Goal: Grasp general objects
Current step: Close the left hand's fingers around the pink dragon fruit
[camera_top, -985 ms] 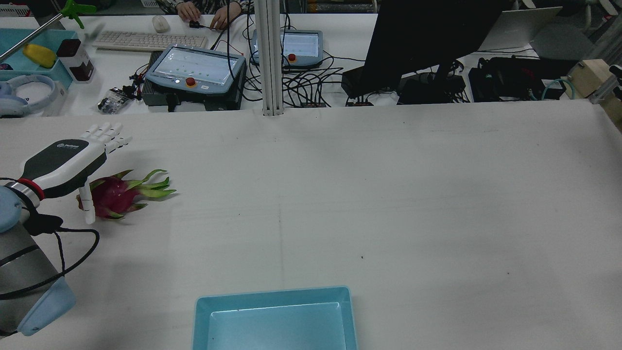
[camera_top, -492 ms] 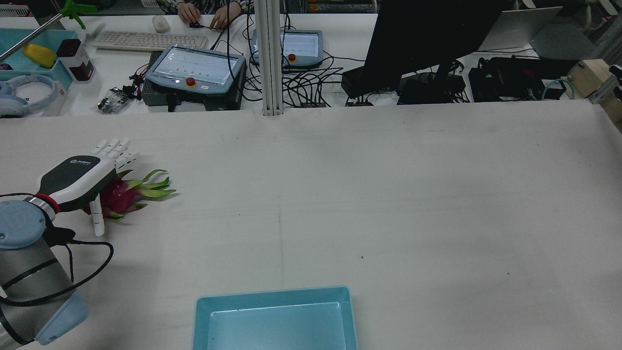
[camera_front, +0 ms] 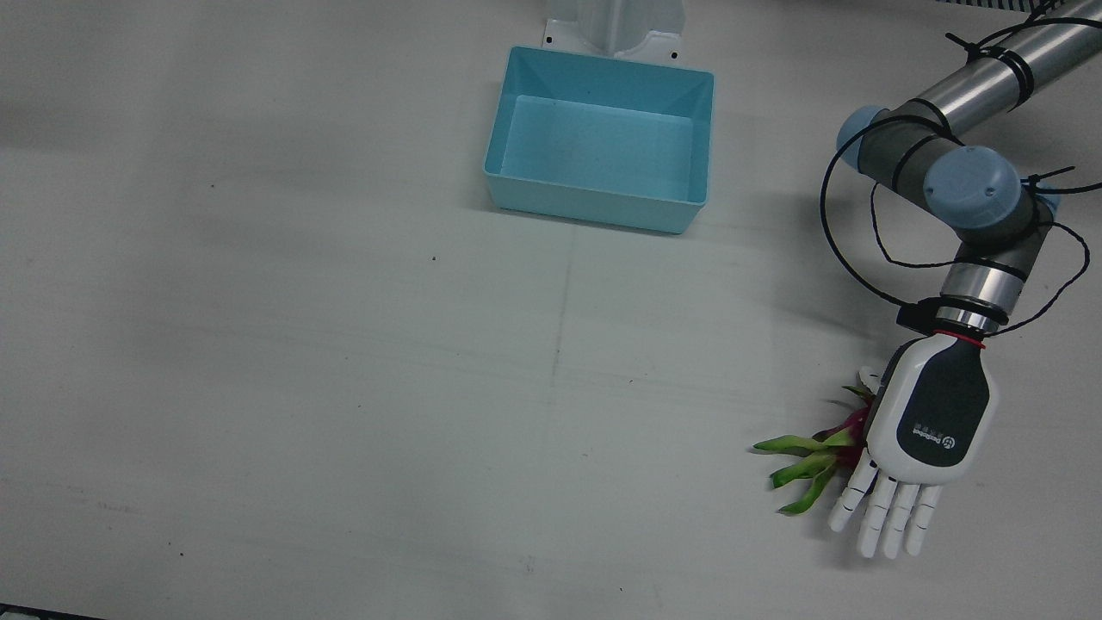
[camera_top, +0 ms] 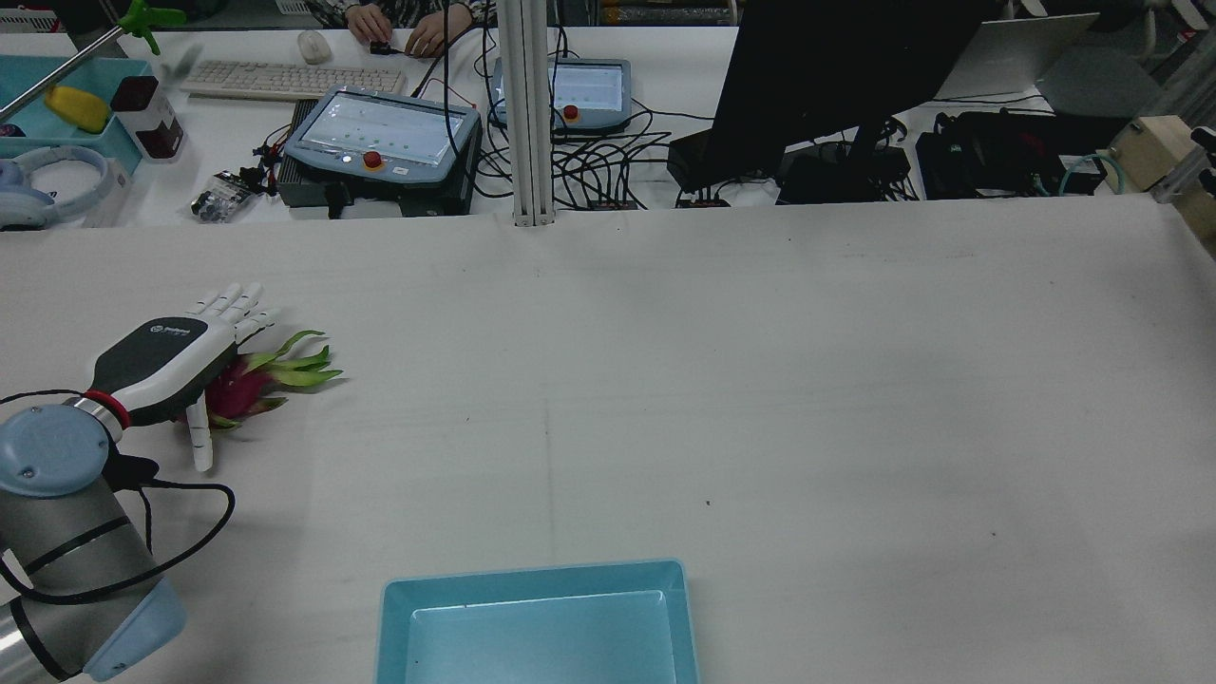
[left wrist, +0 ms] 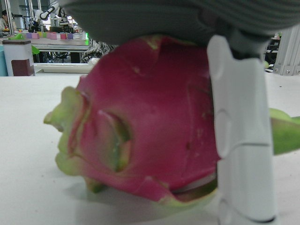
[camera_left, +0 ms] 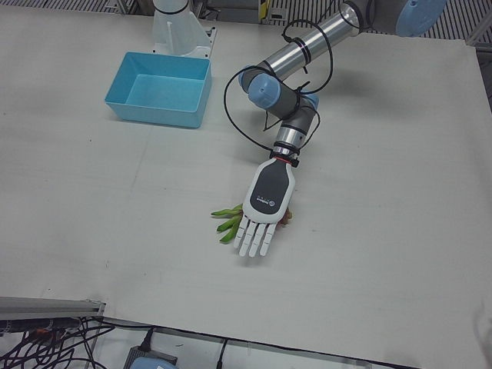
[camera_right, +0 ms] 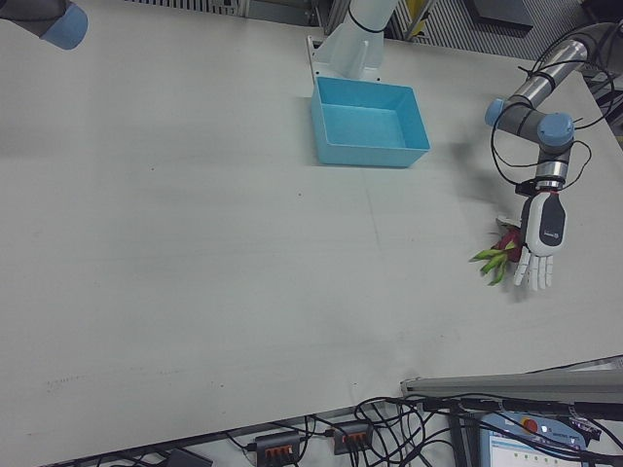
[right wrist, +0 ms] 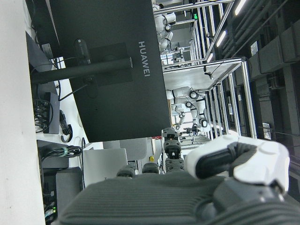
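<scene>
While my left hand [camera_front: 928, 420] hovers flat, palm down, over the dragon fruit [camera_top: 233, 388], my fingers [camera_front: 887, 515] are spread straight and wide, holding nothing; only my thumb [camera_top: 199, 433] hangs down beside the fruit's near flank, and my left hand view shows it just in front of the red skin — whether it touches I cannot tell. The fruit lies on its side on the table [camera_front: 344, 387], far out on my left, with its green leaf tips [camera_front: 796, 469] pointing toward the middle of the table and the blue bin [camera_front: 600, 151] well apart from it. My right hand shows only in its own view, as a grey palm and one bent white finger against the room behind, so I cannot tell whether it is open or closed. As for risks, I judge the fruit round and smooth enough to roll away if my thumb pushes it before my fingers curl round the far side; a grip that catches only the soft leaf tips could slip or tear them; and pressing down too low could jam my fingertips against the table. For writing, the black monitor [right wrist: 108, 70] in my right hand view reads HUAWEI — the small logo on the back of my left hand is too small to read.
</scene>
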You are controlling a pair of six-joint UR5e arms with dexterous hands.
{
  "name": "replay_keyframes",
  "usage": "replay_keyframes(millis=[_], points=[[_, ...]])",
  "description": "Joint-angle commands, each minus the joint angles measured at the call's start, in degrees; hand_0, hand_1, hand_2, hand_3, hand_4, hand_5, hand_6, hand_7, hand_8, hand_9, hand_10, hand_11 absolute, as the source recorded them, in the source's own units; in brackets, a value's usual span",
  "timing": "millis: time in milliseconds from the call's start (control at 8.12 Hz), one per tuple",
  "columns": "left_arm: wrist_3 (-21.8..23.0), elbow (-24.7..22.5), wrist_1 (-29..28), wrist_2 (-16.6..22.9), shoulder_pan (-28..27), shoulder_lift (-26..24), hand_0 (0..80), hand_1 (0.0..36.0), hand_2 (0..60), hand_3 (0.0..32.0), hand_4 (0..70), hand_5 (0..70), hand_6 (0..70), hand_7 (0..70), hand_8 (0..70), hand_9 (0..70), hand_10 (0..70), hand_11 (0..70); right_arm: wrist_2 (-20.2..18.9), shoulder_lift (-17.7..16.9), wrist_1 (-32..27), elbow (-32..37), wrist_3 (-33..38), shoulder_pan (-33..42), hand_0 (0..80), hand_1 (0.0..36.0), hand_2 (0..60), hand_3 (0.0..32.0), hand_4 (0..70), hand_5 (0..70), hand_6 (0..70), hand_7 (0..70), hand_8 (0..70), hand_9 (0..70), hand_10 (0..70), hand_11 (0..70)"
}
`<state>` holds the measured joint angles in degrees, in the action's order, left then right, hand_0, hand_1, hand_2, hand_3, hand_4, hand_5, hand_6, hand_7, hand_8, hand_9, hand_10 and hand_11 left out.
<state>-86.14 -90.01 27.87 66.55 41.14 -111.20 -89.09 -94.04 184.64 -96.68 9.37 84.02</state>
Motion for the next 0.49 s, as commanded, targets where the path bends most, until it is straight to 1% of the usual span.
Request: replay_keyframes(millis=[0,123,246,369], points=[[-0.08,-0.34,-0.09,-2.29,-0.89,0.1,51.4,36.0,60.0,0.0,2.7,12.1,1.7,7.5,0.8,0.1,0.0,2.8,0.06,0.0,-0.07,0.0,-0.05,0.0,0.0,0.0,0.0,0.0,0.0,0.0,0.0,0.0,0.0,0.0,0.0,0.0],[0.01,-0.43,-0.09,-2.65,-0.89,0.11,50.5,36.0,60.0,0.0,10.5,30.7,15.2,30.6,11.2,13.7,8.5,15.2,-0.03,0.0,0.02,0.0,0.03,0.0,0.0,0.0,0.0,0.0,0.0,0.0,0.0,0.0,0.0,0.0,0.0,0.0],[-0.08,-0.34,-0.09,-2.66,-0.89,0.02,50.3,36.0,60.0,0.0,16.0,44.1,29.0,51.7,22.8,31.8,19.5,30.7,0.06,0.0,0.02,0.0,0.03,0.0,0.0,0.0,0.0,0.0,0.0,0.0,0.0,0.0,0.0,0.0,0.0,0.0],[-0.43,-0.43,-0.09,-2.66,-0.89,0.02,49.2,33.8,60.0,0.0,20.0,55.9,42.5,70.0,34.9,48.8,30.9,46.0,0.06,0.0,0.02,0.0,0.03,0.0,0.0,0.0,0.0,0.0,0.0,0.0,0.0,0.0,0.0,0.0,0.0,0.0]])
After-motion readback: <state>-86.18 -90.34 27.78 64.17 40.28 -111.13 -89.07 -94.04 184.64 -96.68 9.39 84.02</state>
